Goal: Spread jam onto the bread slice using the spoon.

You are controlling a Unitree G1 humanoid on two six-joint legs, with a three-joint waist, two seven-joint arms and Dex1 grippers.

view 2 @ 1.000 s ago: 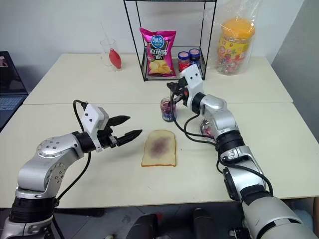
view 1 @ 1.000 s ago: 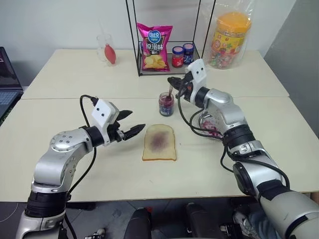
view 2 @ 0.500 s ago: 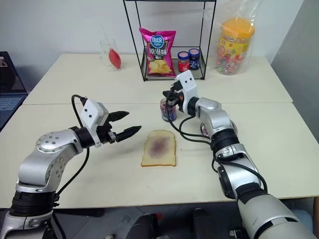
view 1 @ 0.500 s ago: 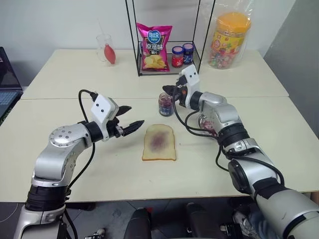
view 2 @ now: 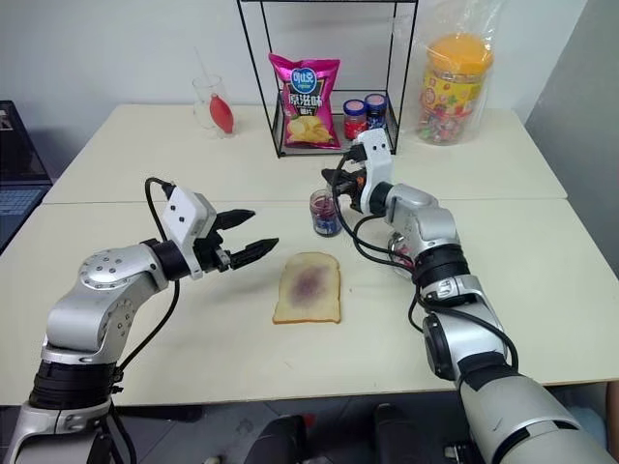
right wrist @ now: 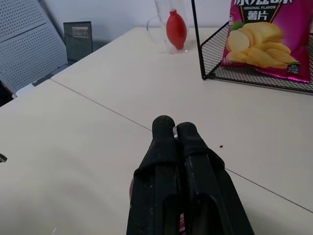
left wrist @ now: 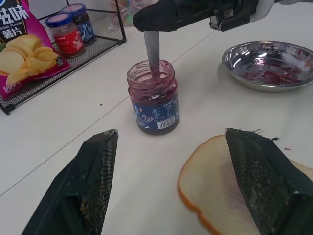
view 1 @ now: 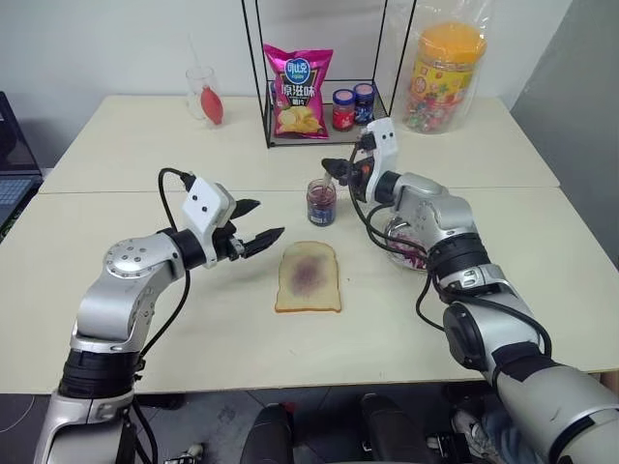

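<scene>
Where the pale table [view 1: 145,348] runs out to the robot's far left, a dark laptop edge [view 1: 8,145] shows, and farther back stands a clear cup [view 1: 201,89] with a red bulb-shaped item [view 1: 214,104] in it. Left gripper [view 1: 253,224] hovers above the tabletop, jaws spread wide and holding nothing, fingertips aimed at the bread slice [view 1: 309,278] and just short of its near edge. The slice lies flat near the table's middle, tan crust, purple-red smear at centre. Behind it, a black wire rack [view 1: 319,126] holds a pink chip bag [view 1: 300,90], a red jar [view 1: 343,109] and a blue jar [view 1: 364,102], both dark-capped. Between rack and bread sits the jam jar [left wrist: 153,97], clear glass, blue label band, lid off, dark paste inside. The spoon [left wrist: 152,56] stands nearly upright in the jar mouth, bowl down in the jam, handle rising into the right gripper [view 1: 334,168], whose two black fingers are pressed together on it directly above the jar. To the right of the jar, a round metal dish [left wrist: 268,58] with red smears rests on the table. At the back right stands a tall yellow-lidded snack tub [view 1: 443,75].
</scene>
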